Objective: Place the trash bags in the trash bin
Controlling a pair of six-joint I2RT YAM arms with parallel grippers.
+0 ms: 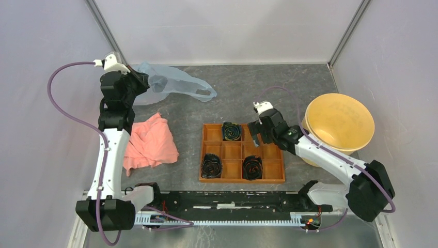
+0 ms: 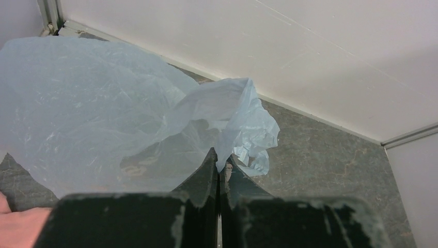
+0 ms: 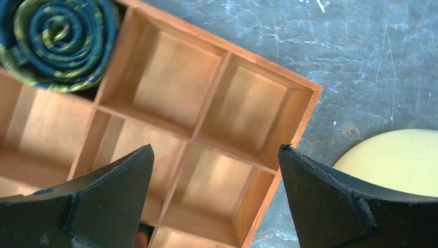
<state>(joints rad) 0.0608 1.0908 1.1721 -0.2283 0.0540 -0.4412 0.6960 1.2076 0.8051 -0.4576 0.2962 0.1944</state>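
The trash bag (image 1: 178, 82), a thin pale blue film, hangs from my raised left gripper over the back left of the table. My left gripper (image 1: 140, 80) is at the bag's left end. In the left wrist view a fold of the bag (image 2: 77, 113) runs down between the tips of my left gripper (image 2: 221, 159), which is shut on it. The trash bin (image 1: 361, 111), a round yellow-tan bucket, stands upright at the right. My right gripper (image 1: 256, 137) hovers open over the tray's right side, left of the bin. Between the jaws of my right gripper (image 3: 216, 150) only tray shows; the bin (image 3: 397, 160) is at its right.
An orange compartmented tray (image 1: 271, 168) sits mid-table holding three dark rolled items, one of them green-patterned (image 3: 57, 41). A salmon-pink cloth (image 1: 152, 142) lies crumpled beside the left arm. Walls close in the back and both sides.
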